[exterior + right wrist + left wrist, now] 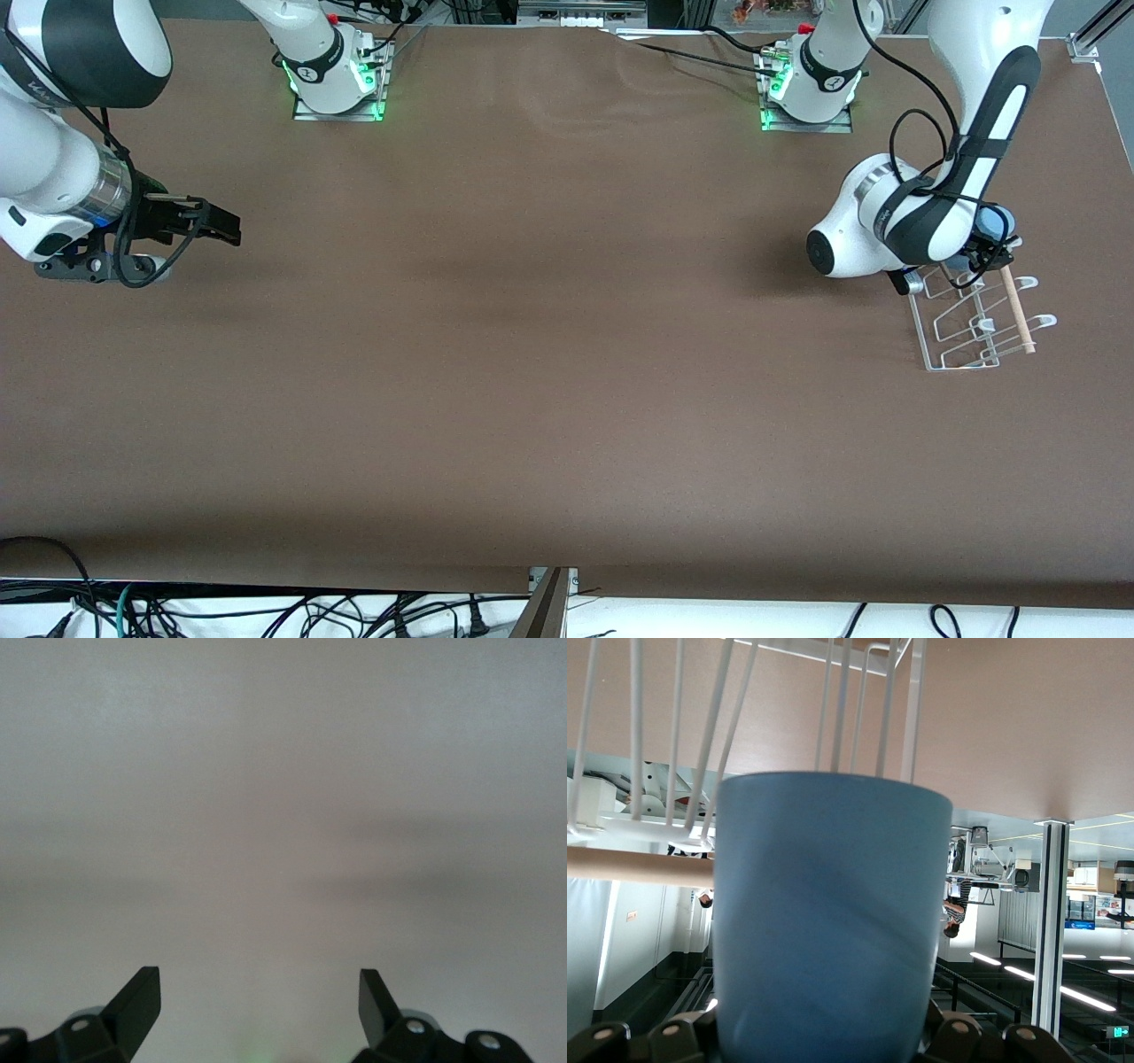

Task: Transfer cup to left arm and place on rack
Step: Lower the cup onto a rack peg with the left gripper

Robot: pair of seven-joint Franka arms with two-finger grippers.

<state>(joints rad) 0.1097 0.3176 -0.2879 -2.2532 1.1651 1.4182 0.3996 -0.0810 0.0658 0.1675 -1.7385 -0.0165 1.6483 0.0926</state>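
Rack (979, 323) under left gripper (992, 248) holding cup (828, 921).

rack (974, 323) wires crowd the cup (828, 921); table (549, 354) lies open.

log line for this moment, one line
phase: placing | left gripper: shut on cup, at rack | right gripper: open, empty, waiting at right arm's end
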